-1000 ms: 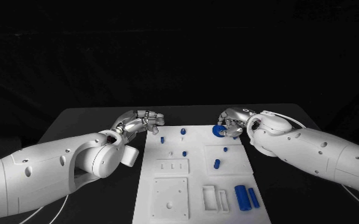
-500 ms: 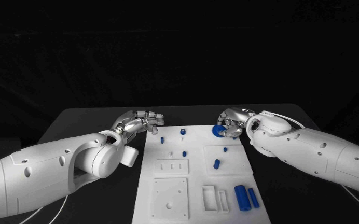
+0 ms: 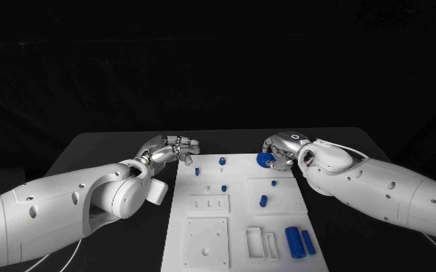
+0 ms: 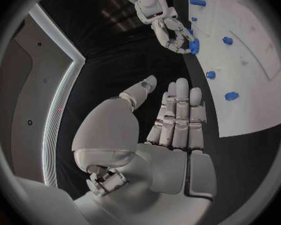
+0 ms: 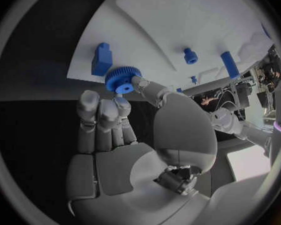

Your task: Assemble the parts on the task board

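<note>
your right hand [image 3: 278,152] has drawn slightly toward the left and far over the last second, carrying the blue gear [image 3: 264,158] with it – the gear now sits over the far right corner of the task board [image 3: 207,234], pinched between thumb and fingertips. the right wrist view shows it plainly: toothed disc with a centre hole, the other fingers lying together and held off it. my reading is that you have just picked the gear up and are starting to carry it toward its seat, not yet placing it; which post it is meant for i cannot tell from here.

your left hand [image 3: 171,147] has not shifted – it hangs just off the board's far left corner, holding nothing. in the left wrist view its fingers are extended side by side with the thumb apart, so call it unloaded and open.

count, head view:
- gears: one, in the right hand.
- small blue pegs standing in the far half of the board: five that i can make out, possibly more hidden by the right hand – the far left peg [image 3: 197,171], the far middle peg [image 3: 222,160], one mid-board, and two on the right panel.
- larger blue cylinders [image 3: 293,241] lying near the right edge at the near end: two, side by side.
- white recessed plates at the near end: several, unfilled.
</note>
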{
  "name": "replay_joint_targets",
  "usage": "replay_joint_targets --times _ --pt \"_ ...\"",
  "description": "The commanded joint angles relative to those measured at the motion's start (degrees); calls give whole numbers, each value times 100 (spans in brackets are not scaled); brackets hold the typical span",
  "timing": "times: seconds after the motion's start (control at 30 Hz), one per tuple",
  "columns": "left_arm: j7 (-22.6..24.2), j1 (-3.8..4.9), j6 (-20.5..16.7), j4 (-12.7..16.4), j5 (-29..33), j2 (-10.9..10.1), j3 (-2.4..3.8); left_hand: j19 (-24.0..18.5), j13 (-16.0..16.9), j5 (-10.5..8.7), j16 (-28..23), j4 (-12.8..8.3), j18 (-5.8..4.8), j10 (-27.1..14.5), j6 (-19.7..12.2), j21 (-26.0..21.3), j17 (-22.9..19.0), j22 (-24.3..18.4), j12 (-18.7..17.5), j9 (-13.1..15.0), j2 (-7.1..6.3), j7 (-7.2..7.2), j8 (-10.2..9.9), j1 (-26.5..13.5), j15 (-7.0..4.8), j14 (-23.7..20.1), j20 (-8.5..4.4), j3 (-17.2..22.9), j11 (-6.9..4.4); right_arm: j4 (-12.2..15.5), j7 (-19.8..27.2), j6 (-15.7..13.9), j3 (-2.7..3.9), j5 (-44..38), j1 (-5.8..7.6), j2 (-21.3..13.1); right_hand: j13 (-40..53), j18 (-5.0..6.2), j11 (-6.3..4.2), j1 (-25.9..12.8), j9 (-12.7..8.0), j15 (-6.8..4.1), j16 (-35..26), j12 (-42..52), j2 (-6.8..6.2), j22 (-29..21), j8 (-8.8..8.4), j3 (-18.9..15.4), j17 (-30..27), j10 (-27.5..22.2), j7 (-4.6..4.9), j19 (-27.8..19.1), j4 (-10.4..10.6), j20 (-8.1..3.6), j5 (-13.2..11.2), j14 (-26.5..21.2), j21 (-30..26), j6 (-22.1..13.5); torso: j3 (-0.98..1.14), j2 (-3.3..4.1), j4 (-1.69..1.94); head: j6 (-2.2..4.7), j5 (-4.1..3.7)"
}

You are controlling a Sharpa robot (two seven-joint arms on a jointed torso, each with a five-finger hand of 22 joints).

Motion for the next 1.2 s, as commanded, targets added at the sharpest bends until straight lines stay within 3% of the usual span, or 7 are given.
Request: replay_joint_targets --times 0.03,0.43,0.7,0.93,1.2 --pt "60 4 -82 13 -114 -11 4 -40 9 -15 33 -26 44 13 -28 24 -7 -7 -20 6 -4 0 -32 -46 -6 -39 -59 21 27 180 -167 -324 -7 -589 -9 -44 -7 398 -32 11 36 -34 -23 -11 -70 72 10 44 10 -2 16 3 -2 -14 0 22 26 629 2 -6 -8 -5 5" --pt "66 4 -116 -15 -110 -7 4 -43 10 -12 33 -32 45 13 -28 27 -10 -9 -20 8 -3 0 -32 -44 -6 -43 -58 29 27 856 -411 -573 -6 -1339 61 -6 -26 398 -52 18 38 -50 -42 -18 -192 69 14 177 40 56 -4 47 95 -17 38 52 66 702 2 -7 -5 51 15" --pt "68 4 -117 -11 -110 2 4 -47 11 -9 32 -35 44 14 -28 29 -12 -11 -20 10 -3 0 -32 -44 -5 -47 -57 33 27 1098 -477 -602 -13 -1616 60 189 -33 398 -54 28 35 -53 -52 -26 -240 66 8 225 51 74 -7 57 142 -18 -34 61 75 715 4 3 0 76 54" --pt "69 4 -119 1 -110 5 4 -50 11 -8 31 -38 44 14 -28 31 -14 -12 -20 11 -4 0 -32 -44 -4 -50 -57 37 27 1157 -506 -548 -129 -1695 60 407 -36 398 -54 33 34 -52 -56 -30 -257 65 3 236 54 78 -7 62 154 -18 -63 64 80 716 -7 2 13 77 105" --pt "69 4 -115 36 -110 21 6 -52 12 -6 31 -40 44 14 -28 34 -16 -13 -21 13 -1 0 -32 -44 -3 -52 -56 41 28 998 -484 -497 -264 -1703 53 738 -37 398 -54 35 32 -52 -59 -32 -259 65 -1 239 56 78 -6 63 158 -17 -77 65 81 714 -6 12 11 64 137"
